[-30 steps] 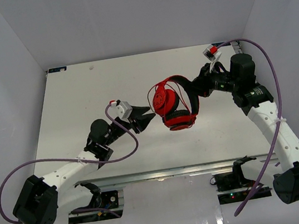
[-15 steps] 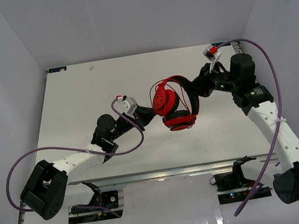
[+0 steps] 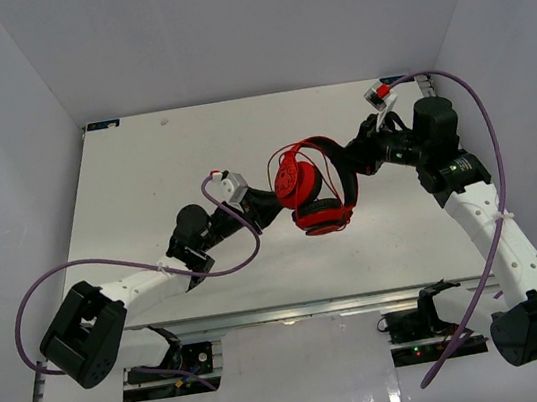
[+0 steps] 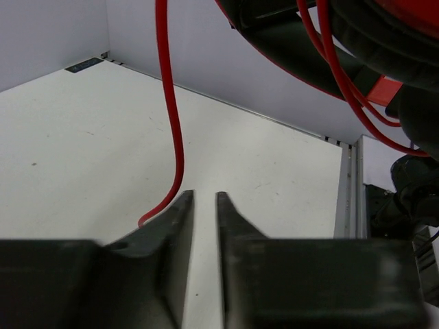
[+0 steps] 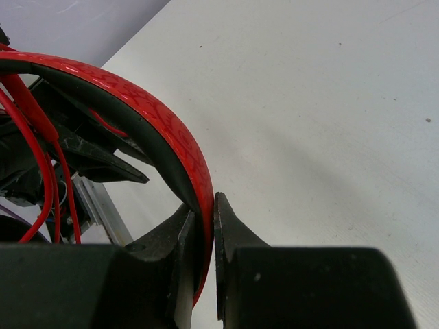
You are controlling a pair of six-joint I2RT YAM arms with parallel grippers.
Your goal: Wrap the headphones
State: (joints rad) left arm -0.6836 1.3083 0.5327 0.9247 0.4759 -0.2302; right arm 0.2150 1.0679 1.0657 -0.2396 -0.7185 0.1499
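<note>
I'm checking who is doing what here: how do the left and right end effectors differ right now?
The right end effector is clamped on the headphones' patterned red headband, holding them above the table; the left end effector grips nothing. Its fingers are nearly shut on empty air, with the thin red cable hanging just beside them. Both have black fingers.

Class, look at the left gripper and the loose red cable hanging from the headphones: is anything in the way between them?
Nothing visible blocks it. In the left wrist view the cable hangs just left of the left gripper, whose nearly closed fingers hold nothing. Only bare table lies around it. The right gripper clamps the headphones by the band.
</note>
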